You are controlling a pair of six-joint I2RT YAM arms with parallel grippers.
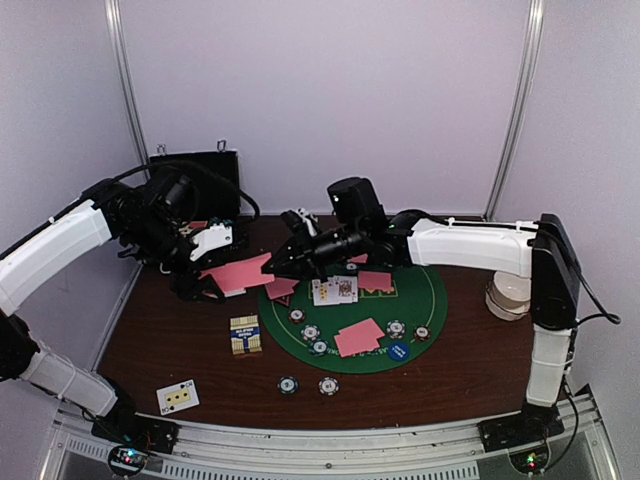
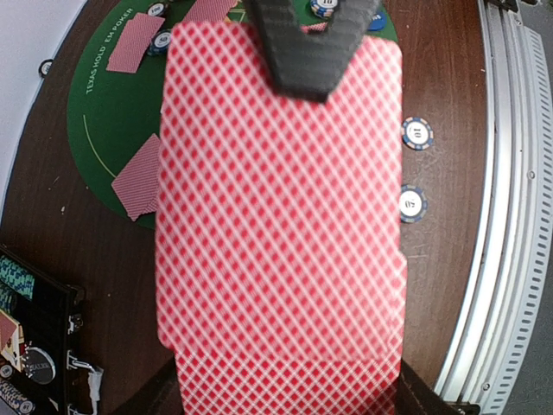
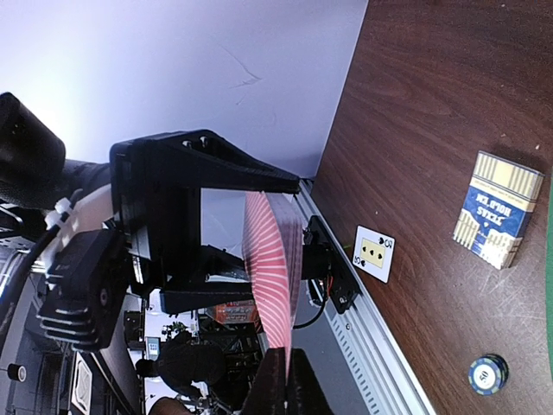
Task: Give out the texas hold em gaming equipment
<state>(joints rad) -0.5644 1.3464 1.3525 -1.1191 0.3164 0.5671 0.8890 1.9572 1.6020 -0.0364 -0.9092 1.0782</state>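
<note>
Deal step: left claw (image 1: 210,272) clamped on deck (image 1: 238,272), right claw (image 3: 287,385) pinched on top card, apparently. Next: peel it clear, carry right to mat (image 1: 425,292).

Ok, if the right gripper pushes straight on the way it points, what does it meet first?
The right gripper meets the pink-backed card deck, edge-on right at its shut jaws and held by the left gripper. Depth is unclear, but they look to be touching.
</note>
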